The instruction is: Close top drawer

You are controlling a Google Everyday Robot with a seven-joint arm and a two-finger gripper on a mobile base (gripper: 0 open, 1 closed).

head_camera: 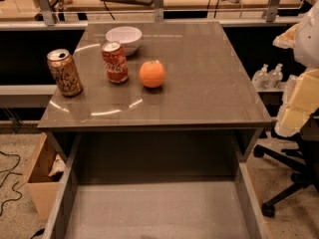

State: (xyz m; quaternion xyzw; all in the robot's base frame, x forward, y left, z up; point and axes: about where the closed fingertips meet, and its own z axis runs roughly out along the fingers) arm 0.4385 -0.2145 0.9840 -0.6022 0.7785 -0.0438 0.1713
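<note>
The top drawer (159,208) is pulled far out toward me, below the cabinet top (209,83). Its plain grey interior is bare, and its side walls (65,193) run down to the bottom edge of the view. The drawer front and handle are out of view below the frame. My gripper (293,114) hangs at the right edge of the view, beside the cabinet's right front corner. It is above and to the right of the drawer and touches nothing.
On the cabinet top stand a tan can (65,72), a red cola can (115,62), an orange (151,74) and a white bowl (124,37). A cardboard box (41,176) sits on the floor at the left. An office chair base (289,178) is at the right.
</note>
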